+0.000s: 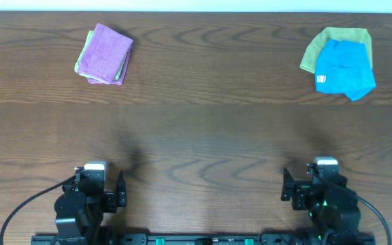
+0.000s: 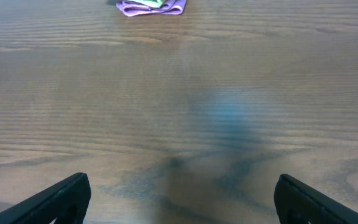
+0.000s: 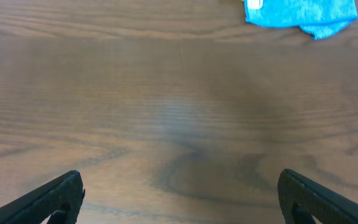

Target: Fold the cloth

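Observation:
A light purple cloth (image 1: 105, 52) lies folded as a small rectangle on top of a stack at the far left of the table. It also shows at the top edge of the left wrist view (image 2: 151, 7). No white tag shows on it, and no spread-out purple cloth is in view. My left gripper (image 1: 120, 191) (image 2: 182, 199) is open and empty, low over bare wood near the front edge. My right gripper (image 1: 288, 187) (image 3: 182, 196) is also open and empty near the front edge. Both are far from the cloths.
Under the folded purple cloth lie a lime-green layer (image 1: 80, 62) and another purple layer (image 1: 114, 79). At the far right a blue cloth (image 1: 344, 68) (image 3: 300, 11) with a white tag lies crumpled on a lime-green cloth (image 1: 332, 39). The table is dark wood (image 1: 203, 136).

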